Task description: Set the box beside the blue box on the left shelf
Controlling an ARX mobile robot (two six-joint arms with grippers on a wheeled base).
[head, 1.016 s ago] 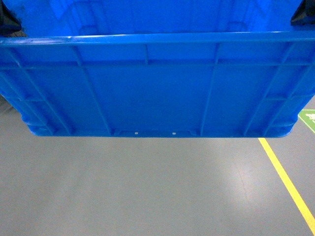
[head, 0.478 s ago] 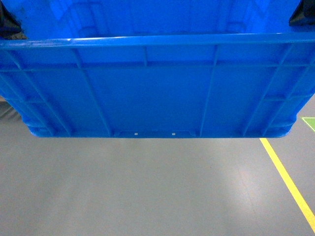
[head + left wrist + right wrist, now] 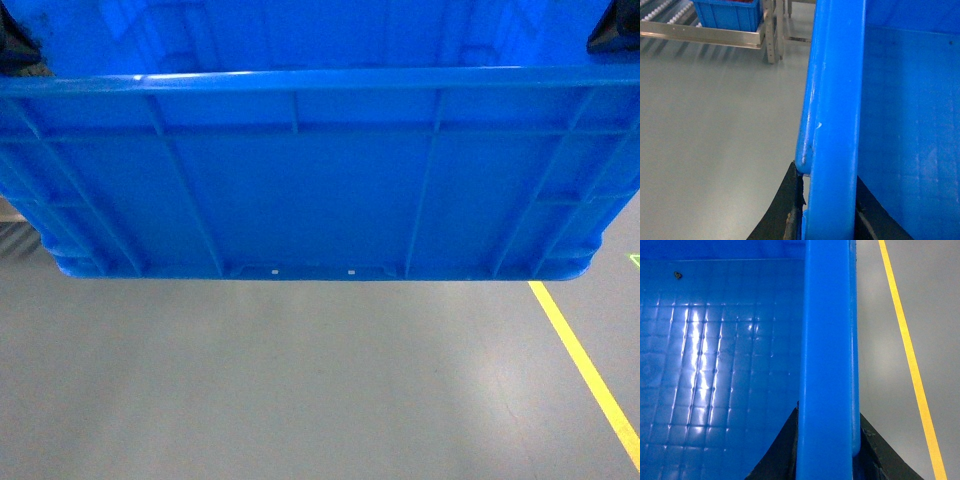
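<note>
The box (image 3: pixel 320 170), a big bright-blue crate with ribbed walls, hangs above the grey floor and fills the upper half of the head view. My left gripper (image 3: pixel 827 210) is shut on its left rim (image 3: pixel 832 100), one black finger (image 3: pixel 785 210) outside the wall and one inside. My right gripper (image 3: pixel 826 450) is shut on the right rim (image 3: pixel 827 330) the same way. In the head view only black corners of the left gripper (image 3: pixel 15 45) and right gripper (image 3: pixel 612 30) show. The left shelf (image 3: pixel 705 35), with white rollers, lies ahead to the left. A blue box (image 3: pixel 727 12) stands on it.
A steel leg (image 3: pixel 772 35) of the shelf stands at its near corner. A yellow floor line (image 3: pixel 585 365) runs along the right, also in the right wrist view (image 3: pixel 905 340). Grey floor (image 3: pixel 300 380) stretches below the carried crate.
The floor has slid toward me under the crate: the green mark at the right edge has almost gone and a striped patch has come in at the left edge. Both grips are unchanged.
</note>
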